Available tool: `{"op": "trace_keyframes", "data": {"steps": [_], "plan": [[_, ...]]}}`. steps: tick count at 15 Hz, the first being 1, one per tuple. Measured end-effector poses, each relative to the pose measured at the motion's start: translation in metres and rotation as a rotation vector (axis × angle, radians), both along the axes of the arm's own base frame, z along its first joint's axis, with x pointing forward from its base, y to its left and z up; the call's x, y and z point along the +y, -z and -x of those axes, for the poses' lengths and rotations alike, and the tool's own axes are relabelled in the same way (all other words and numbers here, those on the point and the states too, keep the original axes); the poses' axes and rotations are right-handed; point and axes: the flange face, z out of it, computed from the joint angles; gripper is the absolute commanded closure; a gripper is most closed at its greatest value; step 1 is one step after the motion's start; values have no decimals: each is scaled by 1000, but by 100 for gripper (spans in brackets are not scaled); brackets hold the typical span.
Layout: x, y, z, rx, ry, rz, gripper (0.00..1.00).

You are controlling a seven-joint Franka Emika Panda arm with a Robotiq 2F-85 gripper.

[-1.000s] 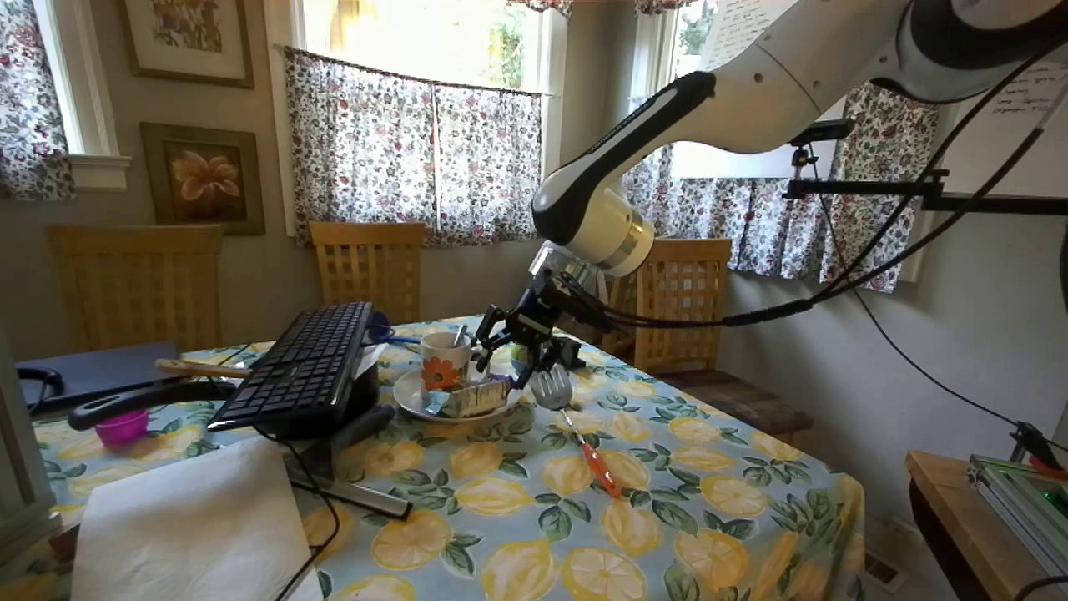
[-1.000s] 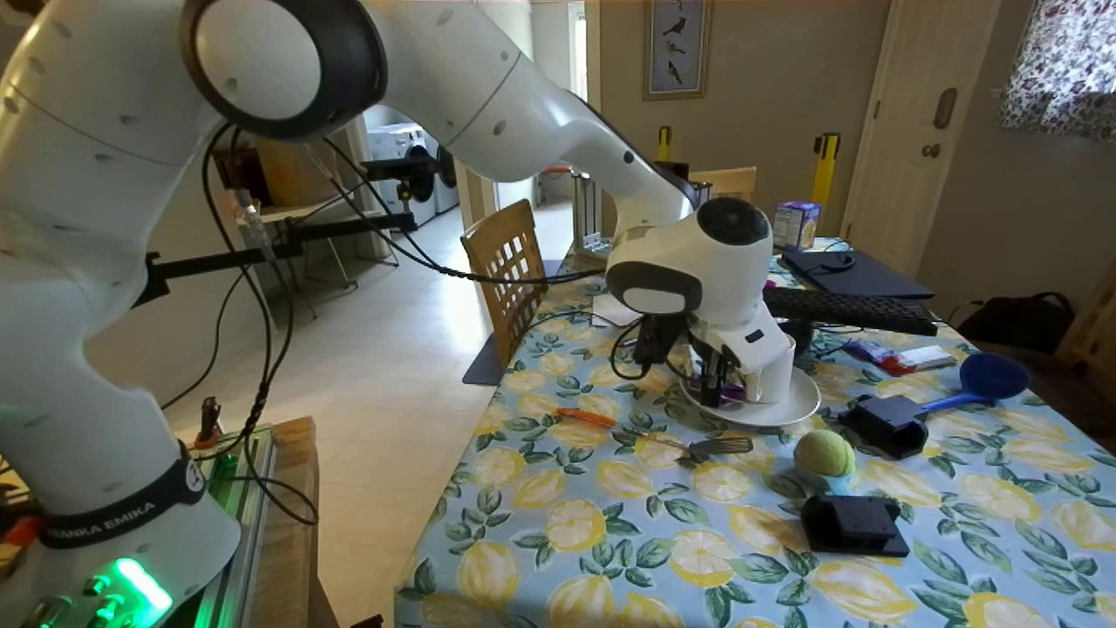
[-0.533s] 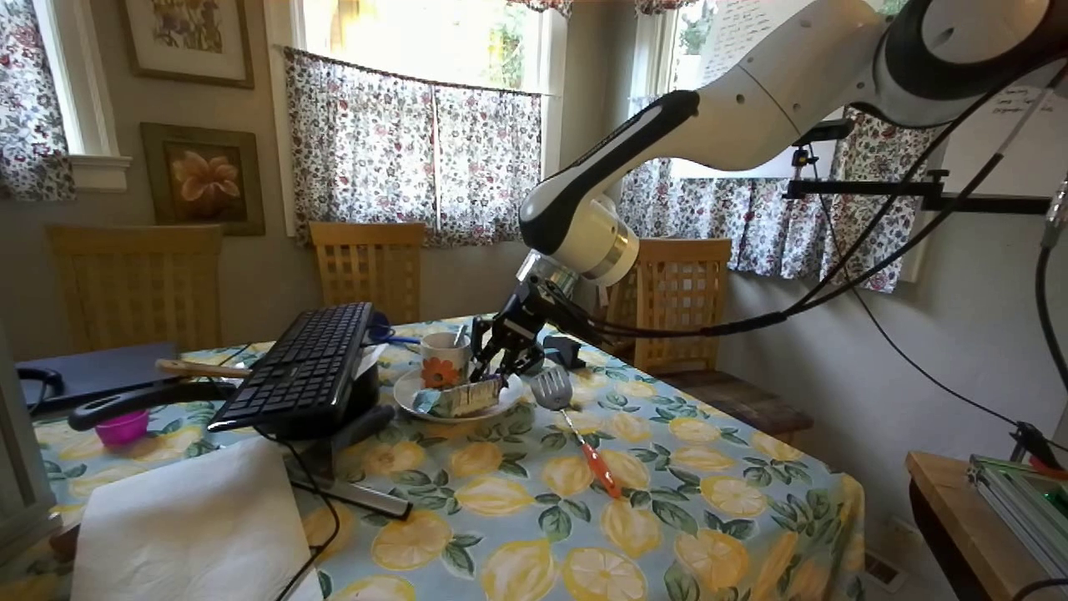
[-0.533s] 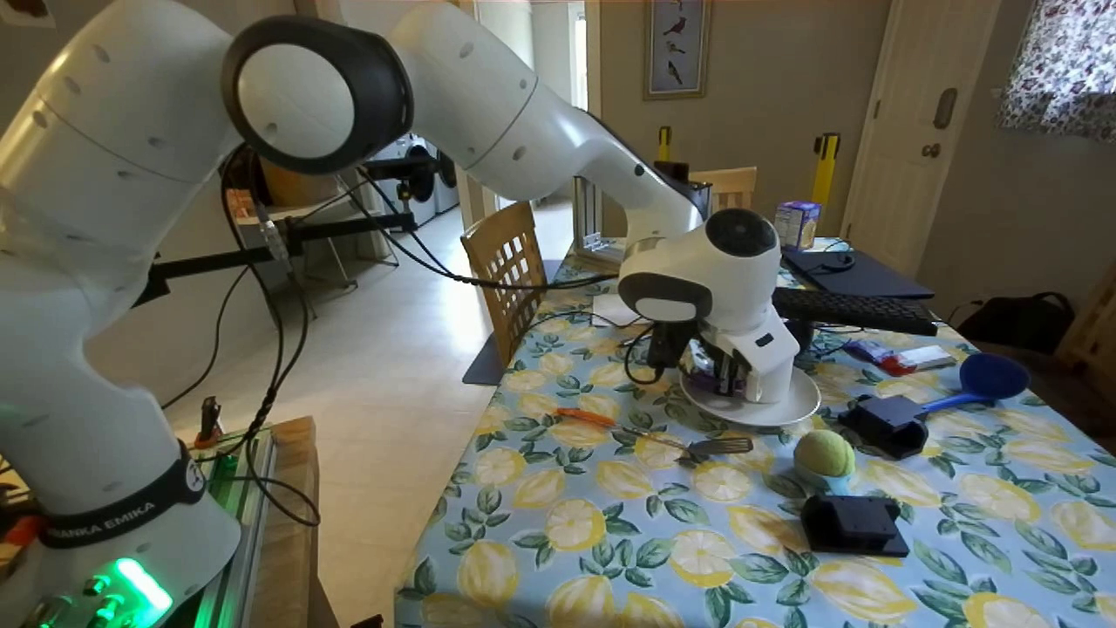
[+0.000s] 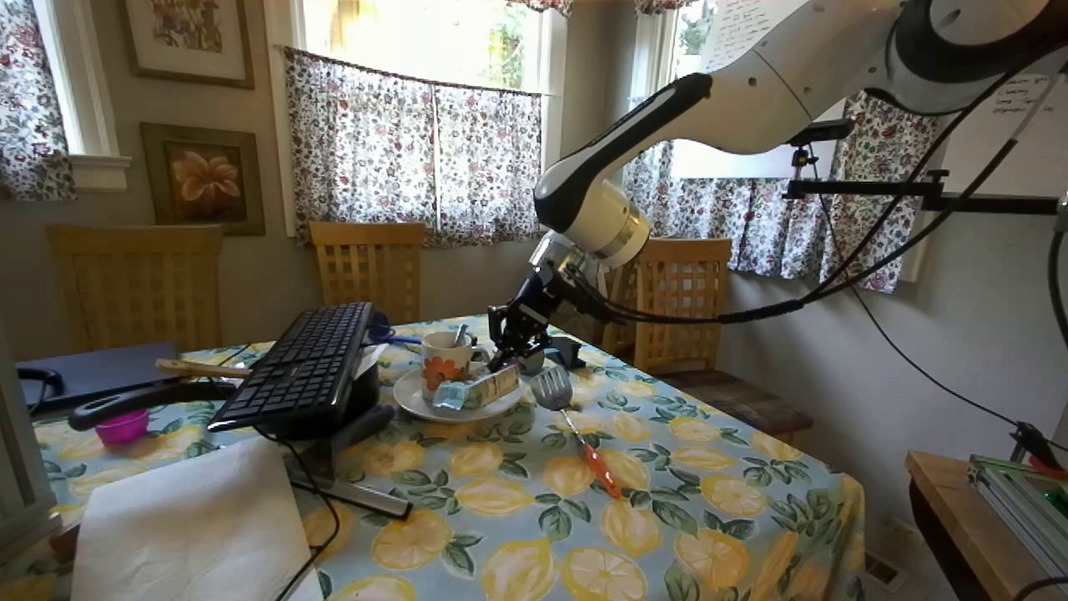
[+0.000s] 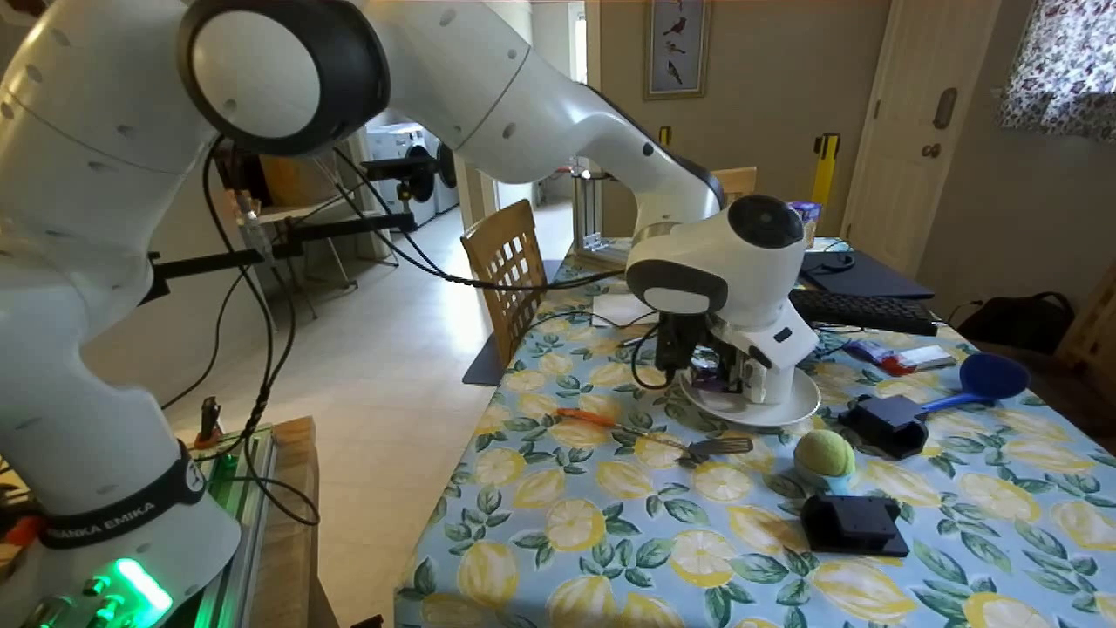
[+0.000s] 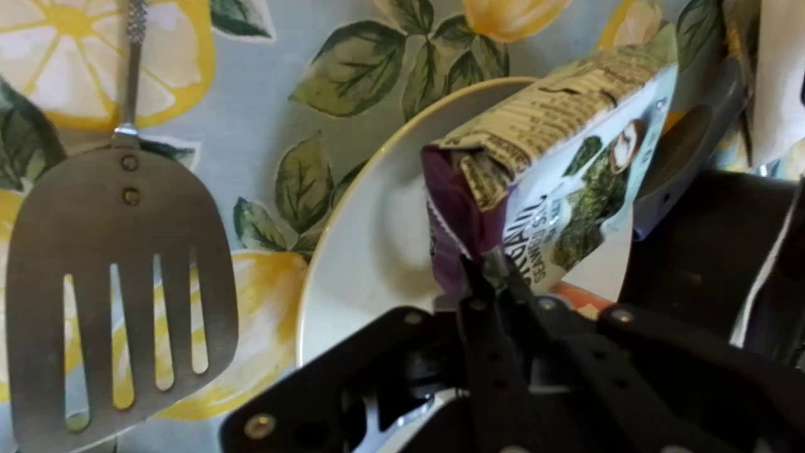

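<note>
Table (image 6: 523, 558): we see it under a lemon-print cloth (image 5: 492, 492), cropped along the bottom of both exterior views.
Robot arm (image 6: 523, 122): it reaches down over the table; both exterior views cut off its upper part.
Keyboard (image 6: 863, 311): the arm hides one end in an exterior view, and what props it up is too dark for us to identify.
Gripper (image 7: 494, 270): clenched, its fingers close together on the purple end of the seaweed packet (image 7: 553, 170); the contact itself is dark and blurred in the wrist view.
Plate (image 7: 358, 264): white, on the cloth; the gripper and packet cover much of it in the wrist view.
Spatula (image 7: 113, 239): it lies just beside the plate; its orange handle runs out of the wrist view, though we find it in both exterior views.
Seaweed packet: tilted over the plate, beside the mug (image 5: 445, 363); we cannot tell whether its lower end touches the plate. Much of its lettering is hard to read.
Mug: white with an orange flower, standing on the plate; we see only the handle of the utensil (image 5: 460, 335) inside.
Ball (image 6: 824, 452): yellow-green, in a pale blue cup (image 6: 824, 480), its underside out of our sight.
</note>
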Motion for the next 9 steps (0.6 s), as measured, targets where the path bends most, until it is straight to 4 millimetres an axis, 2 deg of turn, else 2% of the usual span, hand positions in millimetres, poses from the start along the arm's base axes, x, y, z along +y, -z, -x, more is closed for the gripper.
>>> {"op": "trace_keyframes", "data": {"steps": [5,9], "plan": [[-19,-31,35,-45,-286,-26,98],[-15,-37,57,-86,-509,-39,98]]}}
